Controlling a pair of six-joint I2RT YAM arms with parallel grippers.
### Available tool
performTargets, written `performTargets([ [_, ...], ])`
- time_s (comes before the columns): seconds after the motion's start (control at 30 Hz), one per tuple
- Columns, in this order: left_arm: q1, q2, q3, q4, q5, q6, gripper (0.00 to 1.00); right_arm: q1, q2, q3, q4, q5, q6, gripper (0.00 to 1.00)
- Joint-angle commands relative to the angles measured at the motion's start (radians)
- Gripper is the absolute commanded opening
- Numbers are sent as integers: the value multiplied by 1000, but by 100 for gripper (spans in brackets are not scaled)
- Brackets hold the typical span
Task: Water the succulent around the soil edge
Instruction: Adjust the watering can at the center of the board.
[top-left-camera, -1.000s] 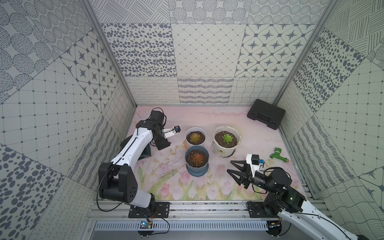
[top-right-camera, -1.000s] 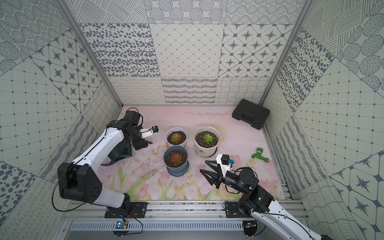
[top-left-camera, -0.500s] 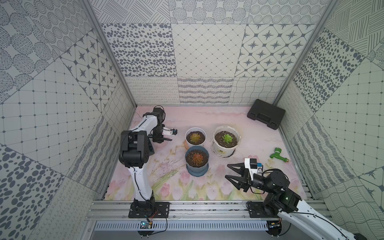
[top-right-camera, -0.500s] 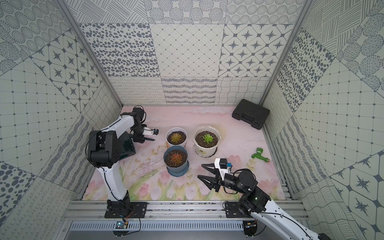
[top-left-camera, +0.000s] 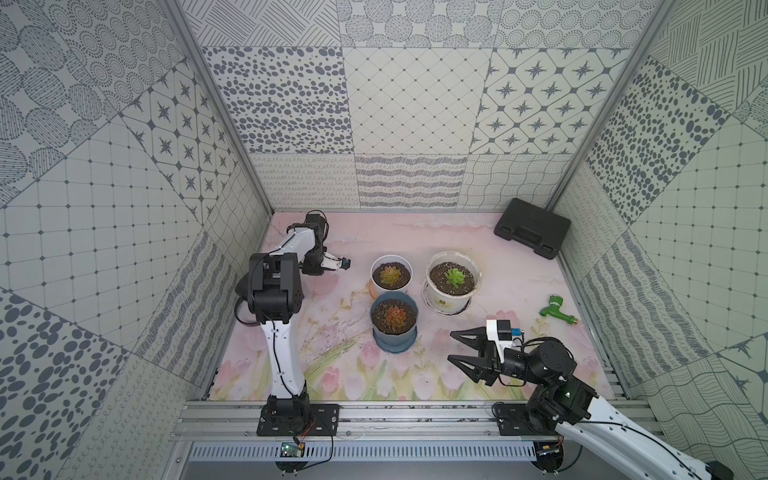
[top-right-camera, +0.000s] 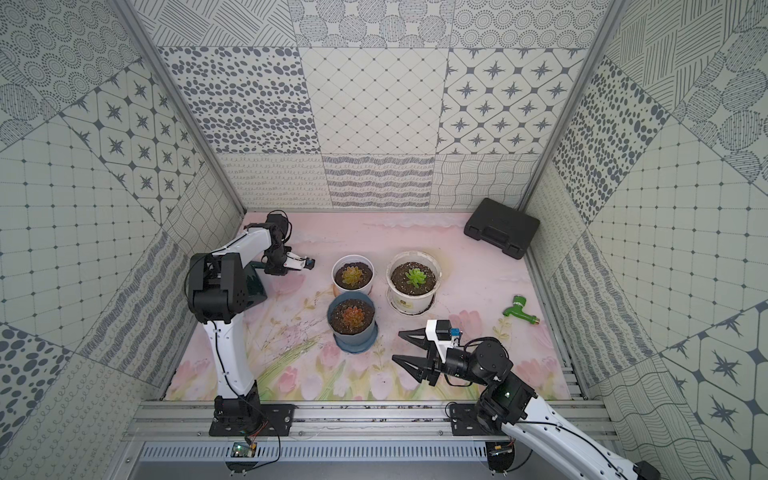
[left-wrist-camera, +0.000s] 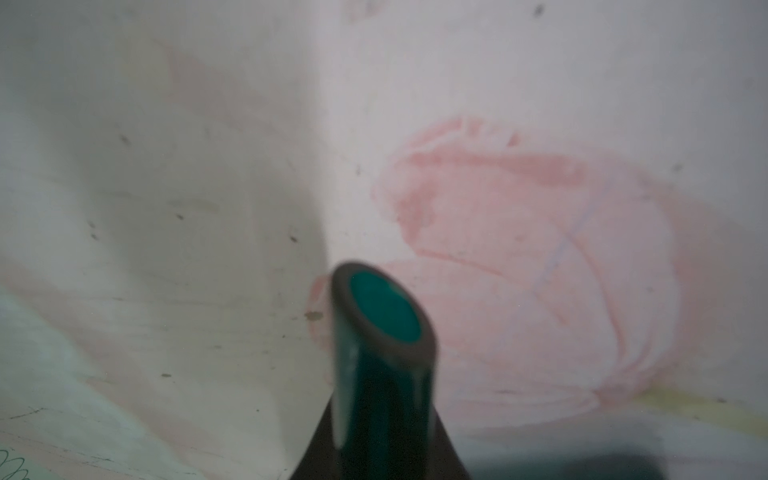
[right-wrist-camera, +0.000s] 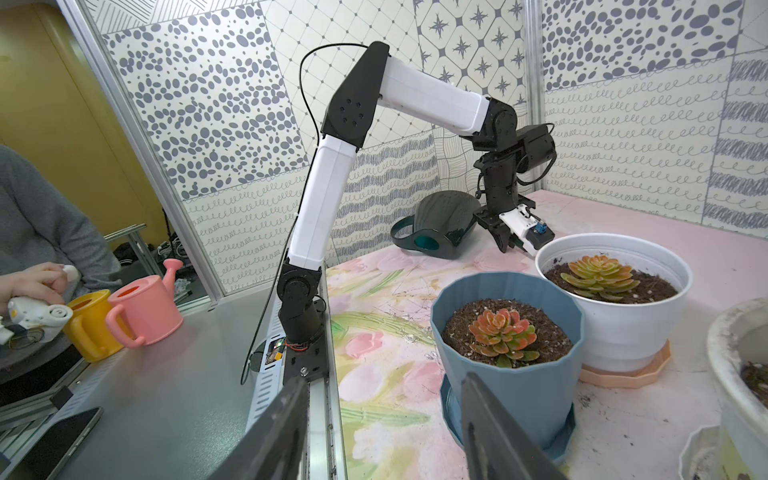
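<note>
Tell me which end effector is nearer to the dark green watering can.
Left. The left end effector is shut on the spout of the watering can. The right end effector hangs open well away, on the far side of the blue pot.

Inspected bench (top-left-camera: 436, 232): flat, covered in a pale pink print of tulips and grasses, walled on three sides.

Found near the middle, in a tight cluster:
- small white pot (top-left-camera: 373, 274) on a peach saucer (right-wrist-camera: 623, 372)
- blue pot (top-left-camera: 392, 340) on a matching blue saucer (right-wrist-camera: 449, 409), just in front of the small white pot
- large white pot (top-left-camera: 449, 302) just right of both, on a white saucer

Found in the far right corner: closed black case (top-left-camera: 532, 227), lying flat.

Found near the right wall: green nozzle (top-left-camera: 557, 308), on its side.

Found by the left wall: dark green watering can (top-right-camera: 254, 286), attitude not determinable.

Noted around the pots: scattered soil crumbs (right-wrist-camera: 590, 401).
</note>
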Motion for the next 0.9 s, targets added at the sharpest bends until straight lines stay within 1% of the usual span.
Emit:
performTargets([
  [0.0,11,-109,16,-40,196,-75,0,0,-6,-2,59,-22,4,61],
  [0.07,26,-165,81,-131,319,-150,0,0,-16,-4,61,-22,9,61],
  [0.17,79,-243,175,-233,607,-297,0,1,-35,-8,62,-22,16,61],
  [0.27,167,-319,199,-239,903,-459,0,1,-53,-13,56,-16,20,61],
  [0.3,203,-339,199,-229,1023,-520,0,1,-57,-15,55,-16,20,61],
  [0.33,233,-349,197,-219,1109,-573,0,1,-62,-16,54,-12,20,61],
  [0.43,321,-366,190,-119,1367,-818,0,2,-71,-17,53,-9,21,61],
  [0.47,349,-370,168,-37,1458,-930,0,2,-71,-17,53,-8,21,61],
  [0.5,367,-376,142,45,1524,-1036,0,1,-70,-17,53,-5,21,61],
  [0.57,381,-380,88,209,1563,-1248,0,2,-68,-18,55,-2,23,61],
  [0.6,381,-373,86,223,1573,-1288,0,1,-68,-18,55,-1,23,61],
  [0.7,383,-332,88,247,1663,-1374,0,3,-68,-17,52,4,23,61],
  [0.73,381,-317,89,230,1693,-1371,0,2,-68,-17,51,4,23,61],
  [0.77,379,-305,87,189,1705,-1336,0,1,-68,-20,53,5,23,61],
  [0.87,378,-275,86,48,1725,-1176,0,3,-62,-20,55,11,21,61],
])
